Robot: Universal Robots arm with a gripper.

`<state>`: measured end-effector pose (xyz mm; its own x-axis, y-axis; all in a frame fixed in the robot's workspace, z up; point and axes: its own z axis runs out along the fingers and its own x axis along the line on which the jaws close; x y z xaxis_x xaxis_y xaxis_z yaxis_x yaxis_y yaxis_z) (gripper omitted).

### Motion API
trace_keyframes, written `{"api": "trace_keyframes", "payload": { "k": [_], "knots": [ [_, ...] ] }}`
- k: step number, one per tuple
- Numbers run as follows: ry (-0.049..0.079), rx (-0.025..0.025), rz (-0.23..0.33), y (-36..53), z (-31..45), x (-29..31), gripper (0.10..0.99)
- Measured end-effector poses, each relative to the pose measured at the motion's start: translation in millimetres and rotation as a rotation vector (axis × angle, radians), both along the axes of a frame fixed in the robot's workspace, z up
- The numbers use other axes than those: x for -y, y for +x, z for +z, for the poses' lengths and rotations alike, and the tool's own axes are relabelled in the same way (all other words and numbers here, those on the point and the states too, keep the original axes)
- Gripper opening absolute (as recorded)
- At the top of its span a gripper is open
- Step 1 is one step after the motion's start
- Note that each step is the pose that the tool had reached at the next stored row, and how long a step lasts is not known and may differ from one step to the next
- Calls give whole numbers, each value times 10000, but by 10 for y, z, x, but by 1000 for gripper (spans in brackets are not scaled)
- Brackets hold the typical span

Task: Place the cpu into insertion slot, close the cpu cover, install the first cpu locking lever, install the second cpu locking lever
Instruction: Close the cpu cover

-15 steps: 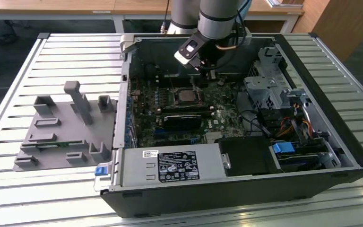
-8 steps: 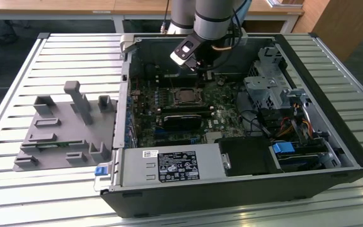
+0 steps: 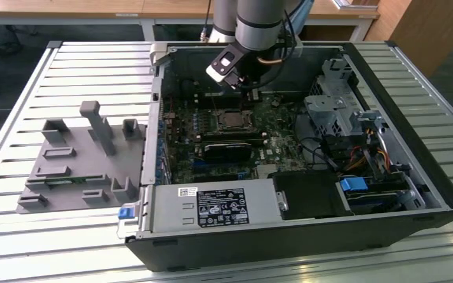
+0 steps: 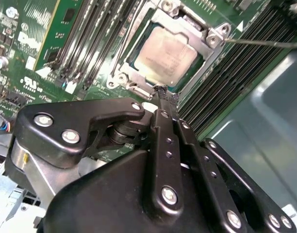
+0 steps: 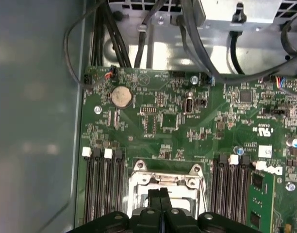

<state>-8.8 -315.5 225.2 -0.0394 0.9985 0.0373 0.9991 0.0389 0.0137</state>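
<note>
The cpu (image 4: 168,56), a dull silver square, lies in the insertion slot (image 3: 230,121) on the green board. The cpu cover (image 4: 197,30) lies flat around it as a silvery frame, which the first wrist view shows as the cover (image 5: 163,180). One thin locking lever (image 4: 265,42) sticks out sideways over the memory slots. A second lever (image 4: 123,46) runs along the socket's other side. My gripper (image 4: 165,92) is shut with nothing in it, its tips just beside the socket's edge. In the exterior view the gripper (image 3: 247,89) hangs behind the socket, inside the case.
The open computer case (image 3: 289,236) lies on a slatted table. Black memory slots (image 4: 236,73) flank the socket. A black module (image 3: 228,148), a drive cage (image 3: 329,112) and cables (image 5: 139,39) crowd the case. A grey fixture plate (image 3: 77,165) sits at the exterior view's left.
</note>
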Motion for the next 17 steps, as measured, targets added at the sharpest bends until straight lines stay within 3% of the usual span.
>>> {"api": "trace_keyframes", "payload": {
  "k": [17],
  "knots": [
    [0,0,0,-190,-1,2,106]
  ]
}}
